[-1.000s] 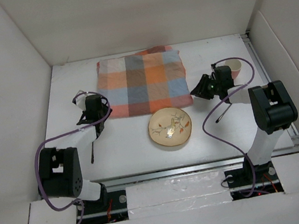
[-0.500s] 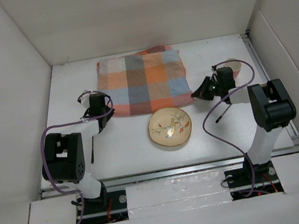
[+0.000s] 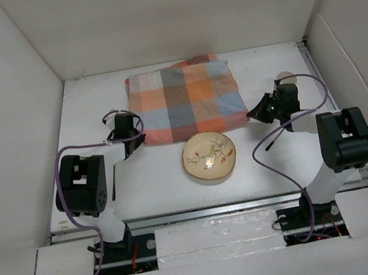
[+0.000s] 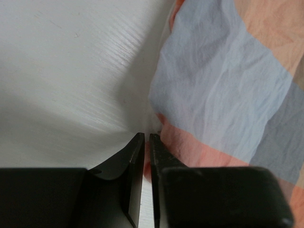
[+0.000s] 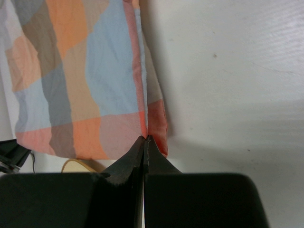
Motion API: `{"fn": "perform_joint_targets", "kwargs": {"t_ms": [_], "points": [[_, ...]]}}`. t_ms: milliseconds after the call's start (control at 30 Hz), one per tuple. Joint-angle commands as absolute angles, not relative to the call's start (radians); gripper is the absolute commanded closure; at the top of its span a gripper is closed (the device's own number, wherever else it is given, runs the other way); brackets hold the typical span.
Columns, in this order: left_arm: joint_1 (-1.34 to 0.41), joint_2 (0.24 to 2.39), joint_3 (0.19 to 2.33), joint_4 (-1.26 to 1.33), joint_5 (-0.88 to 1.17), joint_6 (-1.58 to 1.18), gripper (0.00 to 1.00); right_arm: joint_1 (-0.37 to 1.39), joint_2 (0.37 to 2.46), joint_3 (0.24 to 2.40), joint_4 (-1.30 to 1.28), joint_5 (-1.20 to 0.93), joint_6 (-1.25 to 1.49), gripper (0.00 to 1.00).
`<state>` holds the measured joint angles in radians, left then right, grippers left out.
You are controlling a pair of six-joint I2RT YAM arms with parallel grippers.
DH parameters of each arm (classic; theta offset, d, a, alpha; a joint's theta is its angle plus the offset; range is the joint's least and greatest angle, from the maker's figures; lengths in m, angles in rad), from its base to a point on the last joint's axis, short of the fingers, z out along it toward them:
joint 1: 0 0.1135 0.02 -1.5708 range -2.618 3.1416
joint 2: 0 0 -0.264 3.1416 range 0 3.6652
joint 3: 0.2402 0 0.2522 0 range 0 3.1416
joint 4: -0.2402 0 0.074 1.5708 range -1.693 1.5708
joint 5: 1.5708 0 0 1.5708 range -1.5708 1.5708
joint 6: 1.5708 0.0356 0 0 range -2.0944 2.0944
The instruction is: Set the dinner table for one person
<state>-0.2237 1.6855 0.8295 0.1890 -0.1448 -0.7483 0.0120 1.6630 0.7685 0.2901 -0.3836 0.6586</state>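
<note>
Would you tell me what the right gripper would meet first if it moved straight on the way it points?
The cloth. The right gripper is shut on its edge, and the hem runs straight ahead of the fingertips, so it would likely just push further into the fabric.

No legible text or markings.

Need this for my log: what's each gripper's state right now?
Left gripper: closed on the checked cloth, at its edge.
Right gripper: closed on the same cloth's corner.

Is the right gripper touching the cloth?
Touching. The right wrist view shows the right gripper shut, with the cloth edge pinched between its fingertips.
</note>
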Motion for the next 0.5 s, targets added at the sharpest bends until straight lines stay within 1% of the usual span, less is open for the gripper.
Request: {"fn": "perform_joint_targets", "kwargs": {"t_ms": [0,33,67,133,167,200,267,300,333,367,400,433,467], "points": [[-0.227,1.628,0.83,0.178,-0.156,-0.753,0.92,0.003,1.62,0.749,0.295,-0.356,0.637,1.0],[-0.227,1.602,0.815,0.173,-0.197,-0.758,0.87,0.003,1.618,0.744,0.291,-0.35,0.634,0.92],[-0.227,1.535,0.807,0.169,-0.221,-0.762,0.8,0.003,1.609,0.744,0.285,-0.351,0.629,0.88],[-0.227,1.449,0.772,0.169,-0.277,-0.797,0.77,0.003,1.585,0.741,0.267,-0.35,0.621,0.79],[-0.227,1.349,0.753,0.178,-0.297,-0.807,0.76,0.003,1.566,0.73,0.267,-0.347,0.623,0.74],[-0.227,1.303,0.733,0.207,-0.311,-0.816,0.74,0.003,1.519,0.727,0.244,-0.336,0.617,0.64],[-0.236,1.182,0.68,0.245,-0.308,-0.819,0.68,0.014,1.459,0.718,0.212,-0.275,0.609,0.58],[-0.236,1.157,0.666,0.283,-0.284,-0.812,0.68,0.014,1.386,0.712,0.181,-0.253,0.601,0.51],[-0.236,1.134,0.654,0.288,-0.238,-0.802,0.69,0.029,1.349,0.706,0.17,-0.211,0.601,0.48],[-0.256,1.105,0.652,0.29,-0.224,-0.796,0.76,0.04,1.315,0.697,0.163,-0.198,0.598,0.47],[-0.305,1.094,0.652,0.288,-0.216,-0.784,0.79,0.072,1.284,0.68,0.144,-0.193,0.588,0.46],[-0.342,1.076,0.669,0.276,-0.228,-0.752,0.86,0.092,1.228,0.669,0.141,-0.195,0.581,0.48],[-0.383,1.065,0.687,0.25,-0.239,-0.729,0.9,0.115,1.207,0.654,0.144,-0.21,0.572,0.56]]}}
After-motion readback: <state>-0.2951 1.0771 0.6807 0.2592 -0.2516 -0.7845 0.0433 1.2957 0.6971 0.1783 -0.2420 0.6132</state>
